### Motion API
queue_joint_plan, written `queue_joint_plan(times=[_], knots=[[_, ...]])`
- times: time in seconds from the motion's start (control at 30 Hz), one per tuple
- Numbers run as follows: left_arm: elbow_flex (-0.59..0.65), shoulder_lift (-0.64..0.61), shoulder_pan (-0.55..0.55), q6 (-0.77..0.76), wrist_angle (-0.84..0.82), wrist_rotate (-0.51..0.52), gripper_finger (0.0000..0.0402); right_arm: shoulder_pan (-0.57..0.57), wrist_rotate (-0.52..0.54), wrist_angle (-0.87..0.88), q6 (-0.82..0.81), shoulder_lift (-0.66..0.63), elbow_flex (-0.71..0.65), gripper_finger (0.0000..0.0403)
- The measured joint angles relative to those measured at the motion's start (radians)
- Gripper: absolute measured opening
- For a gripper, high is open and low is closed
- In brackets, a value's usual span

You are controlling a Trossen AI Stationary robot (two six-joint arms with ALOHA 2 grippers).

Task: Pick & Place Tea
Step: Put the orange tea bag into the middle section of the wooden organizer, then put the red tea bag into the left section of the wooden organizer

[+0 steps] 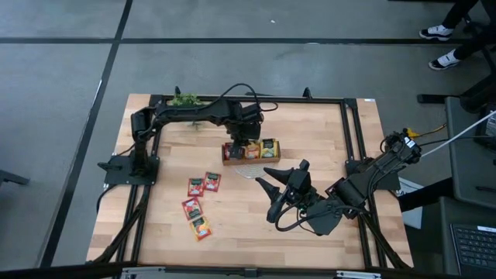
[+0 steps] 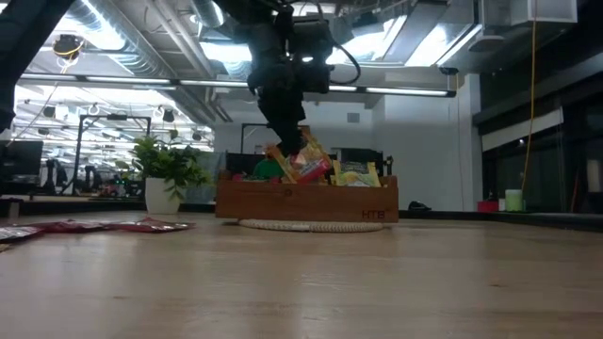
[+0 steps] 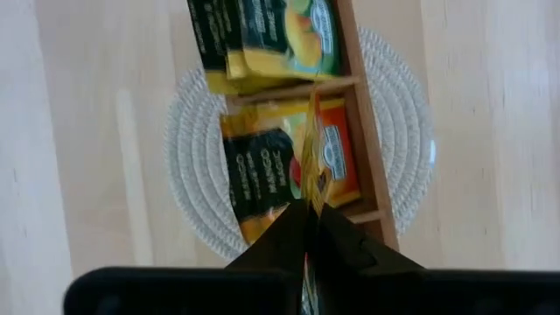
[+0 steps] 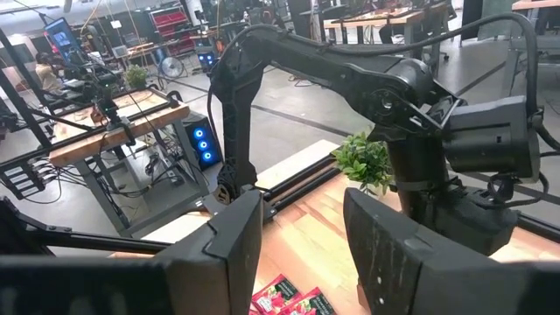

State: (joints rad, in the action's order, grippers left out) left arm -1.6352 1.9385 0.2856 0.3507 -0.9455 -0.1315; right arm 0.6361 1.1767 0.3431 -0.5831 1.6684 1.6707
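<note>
now my left gripper (image 3: 308, 229) pinches an orange sachet (image 3: 313, 157) edge-on, straight below it the tray's (image 3: 367, 157) middle slot. my right gripper (image 1: 273, 180) waits spread, well apart.

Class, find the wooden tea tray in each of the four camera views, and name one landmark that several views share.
High view: wooden tray, centre of table, under the left gripper.
Low view: tray at centre, on a round mat.
Left wrist view: tray above the shut fingers, which pinch an orange sachet.
Right wrist view: not visible.
Shared landmark: potted plant.
</note>
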Motion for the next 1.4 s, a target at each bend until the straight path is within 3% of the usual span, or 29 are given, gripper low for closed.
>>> queue_joint_plan(times=[0.93, 1.1, 1.23, 1.4], knots=[[0.001, 0.0, -0.012, -0.066, -0.025, -0.028, 0.0054, 0.0, -0.001, 0.002, -0.011, 0.0, 0.0, 0.0163], [0.001, 0.0, -0.012, -0.076, -0.016, -0.029, 0.0045, 0.0, -0.002, 0.027, -0.017, 0.0, 0.0, 0.0163], [0.002, -0.013, -0.007, -0.078, -0.014, -0.032, 0.0015, 0.0, -0.002, 0.029, -0.016, 0.0, 0.0, 0.0163], [0.002, -0.048, -0.004, -0.086, 0.003, -0.119, 0.0003, 0.0, -0.002, 0.044, -0.017, 0.0, 0.0, 0.0163]])
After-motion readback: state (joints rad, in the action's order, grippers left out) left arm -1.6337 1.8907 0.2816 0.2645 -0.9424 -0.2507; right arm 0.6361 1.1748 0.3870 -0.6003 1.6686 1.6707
